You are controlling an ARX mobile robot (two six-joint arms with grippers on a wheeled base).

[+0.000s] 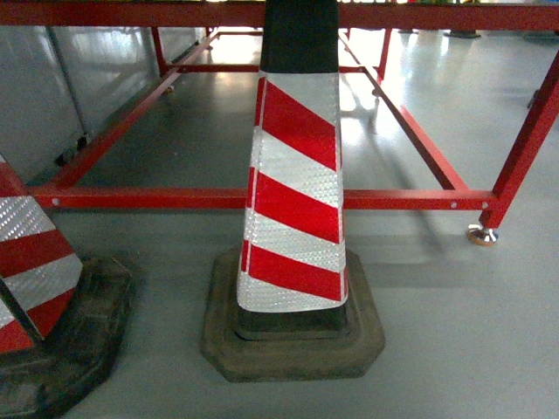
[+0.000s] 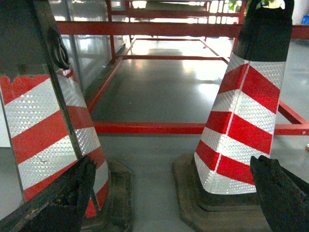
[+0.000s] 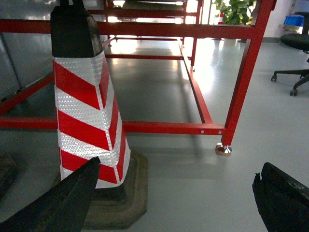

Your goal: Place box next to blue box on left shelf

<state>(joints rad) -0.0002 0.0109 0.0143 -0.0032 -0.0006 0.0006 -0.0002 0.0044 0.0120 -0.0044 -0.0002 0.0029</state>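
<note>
The box, the blue box and the left shelf are out of view in all three views. My left gripper is open and low over the grey floor, with nothing between its black fingers. In the right wrist view my right gripper is also open and empty, its fingers wide apart above bare floor. Neither gripper shows in the head view.
A red-and-white striped traffic cone on a black rubber base stands directly ahead, and a second cone stands at the left. Behind them runs a red tubular frame with a metal foot. An office chair stands far right.
</note>
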